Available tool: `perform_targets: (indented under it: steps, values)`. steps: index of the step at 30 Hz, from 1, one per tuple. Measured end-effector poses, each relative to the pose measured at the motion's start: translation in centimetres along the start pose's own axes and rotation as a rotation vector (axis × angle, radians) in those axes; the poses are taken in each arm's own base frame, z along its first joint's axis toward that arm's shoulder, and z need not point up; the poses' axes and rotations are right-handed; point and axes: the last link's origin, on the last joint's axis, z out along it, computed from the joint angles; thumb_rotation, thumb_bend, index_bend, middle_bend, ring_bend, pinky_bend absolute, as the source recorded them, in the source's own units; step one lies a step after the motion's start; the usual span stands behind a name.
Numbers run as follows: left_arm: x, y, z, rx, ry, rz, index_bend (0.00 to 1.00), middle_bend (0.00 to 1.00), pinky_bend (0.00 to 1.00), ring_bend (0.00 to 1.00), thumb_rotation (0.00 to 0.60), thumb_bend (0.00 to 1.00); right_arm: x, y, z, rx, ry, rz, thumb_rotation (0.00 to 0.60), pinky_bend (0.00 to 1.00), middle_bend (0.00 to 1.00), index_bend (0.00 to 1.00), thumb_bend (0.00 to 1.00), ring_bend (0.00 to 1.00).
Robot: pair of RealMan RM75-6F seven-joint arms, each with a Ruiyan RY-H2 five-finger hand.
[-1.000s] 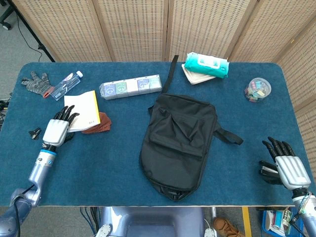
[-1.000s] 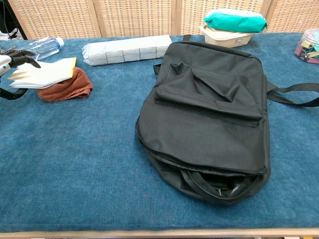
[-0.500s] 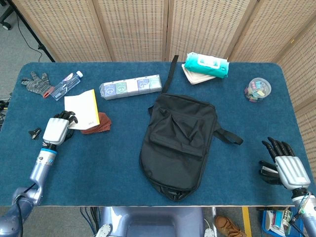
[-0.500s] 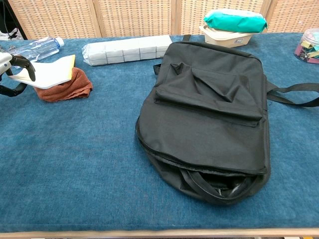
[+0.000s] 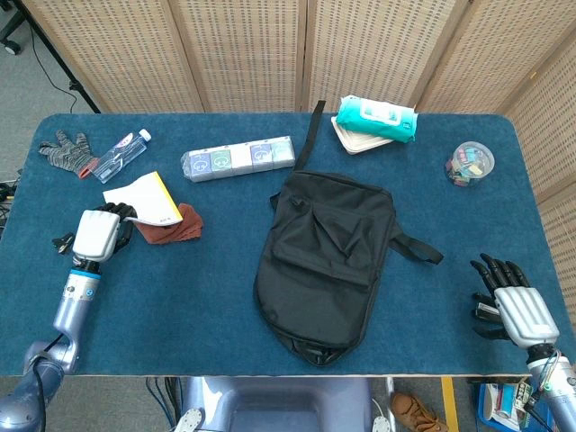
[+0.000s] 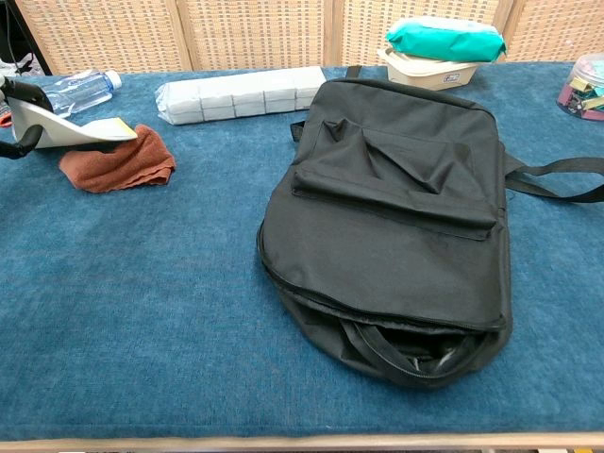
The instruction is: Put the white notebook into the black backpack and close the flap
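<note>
One notebook (image 5: 135, 200) gripped in my left hand (image 5: 97, 236) | right hand (image 5: 511, 302) empty, fingers spread | lift it up off the table.

Chest view: left hand (image 6: 13, 104) cut off by left frame edge, only a dark bit shows w/ the notebook (image 6: 66, 130). Jar (image 6: 587, 87) clipped at right edge. Right hand (image 5: 513, 306) shows in head view only, lower right. Backpack (image 6: 396, 226) inside too dark to tell. Small black thing (image 5: 61, 241) at left: too small to ID.
</note>
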Motion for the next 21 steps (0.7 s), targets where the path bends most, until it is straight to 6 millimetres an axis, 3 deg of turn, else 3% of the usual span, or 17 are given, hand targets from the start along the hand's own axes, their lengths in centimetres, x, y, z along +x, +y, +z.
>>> perform_targets:
  steps: [10,21]
  values:
    - [3.3,-0.2,2.0,-0.073,0.108,0.021,0.83,0.63,0.65,0.49,0.6,0.62,-0.4,-2.6,2.3,0.097,-0.108,0.066,0.6,0.0,0.0,0.0,0.0,0.0]
    - [7.3,0.0,4.4,-0.148,0.198,0.033,0.83,0.63,0.65,0.49,0.6,0.62,0.3,-7.0,5.4,0.225,-0.195,0.119,0.6,0.0,0.0,0.0,0.0,0.0]
